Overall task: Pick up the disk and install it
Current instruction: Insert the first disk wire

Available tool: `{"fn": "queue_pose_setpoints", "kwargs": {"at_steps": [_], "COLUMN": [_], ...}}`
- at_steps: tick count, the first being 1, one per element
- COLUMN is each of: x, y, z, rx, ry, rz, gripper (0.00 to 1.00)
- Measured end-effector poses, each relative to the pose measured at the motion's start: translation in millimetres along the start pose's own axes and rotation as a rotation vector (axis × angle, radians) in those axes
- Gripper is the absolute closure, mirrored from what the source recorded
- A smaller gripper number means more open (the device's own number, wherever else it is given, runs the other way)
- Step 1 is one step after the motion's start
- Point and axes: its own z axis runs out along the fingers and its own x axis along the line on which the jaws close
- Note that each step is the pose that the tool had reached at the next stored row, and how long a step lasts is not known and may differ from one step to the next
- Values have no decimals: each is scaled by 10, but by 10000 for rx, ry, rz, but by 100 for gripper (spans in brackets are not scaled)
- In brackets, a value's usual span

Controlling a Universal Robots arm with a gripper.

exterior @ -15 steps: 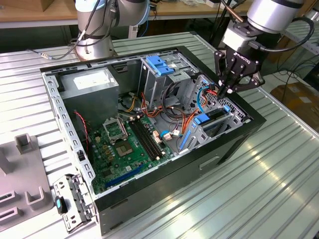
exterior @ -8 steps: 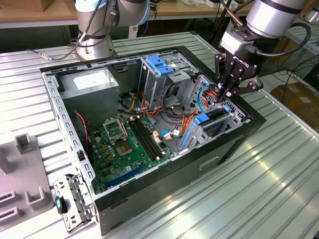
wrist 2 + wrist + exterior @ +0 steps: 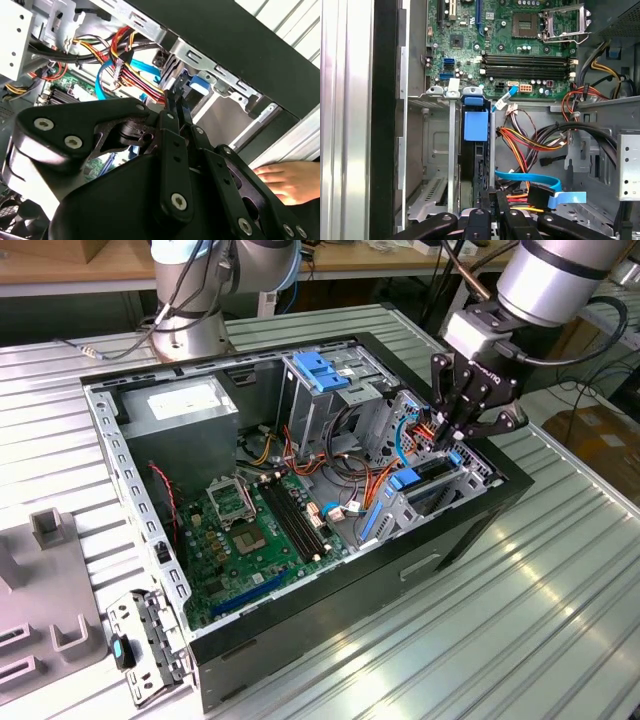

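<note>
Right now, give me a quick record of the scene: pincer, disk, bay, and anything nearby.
pincer: shut, at the disk's end; grip unclear
disk: on edge in the drive bay, blue tab showing
drive bay: inside the open computer case, beside coloured cables
person's hand: near the case's outer wall

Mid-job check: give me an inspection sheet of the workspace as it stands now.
Surface: ribbed metal table carrying the open computer case.
Job's things: the disk stands on edge in the drive bay, its blue tab facing the motherboard.
Clutter: grey fixture and a loose metal bracket at the exterior view's left.
Grippers: gripper reaches down into the bay at the disk's end.
Cables: coloured wire bundle and blue flat cable lie close beside the gripper.
Surroundings: a person's hand near the case; another arm's base behind.
</note>
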Motion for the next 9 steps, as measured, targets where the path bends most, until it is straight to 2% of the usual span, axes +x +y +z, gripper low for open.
{"fn": "queue_pose_setpoints", "kwargs": {"at_steps": [2,9], "x": [39,40], "y": [23,49], "z": [15,62], "rx": [0,26], "ry": [-9,-4], "rz": [-21,-44], "gripper": [83,83]}}
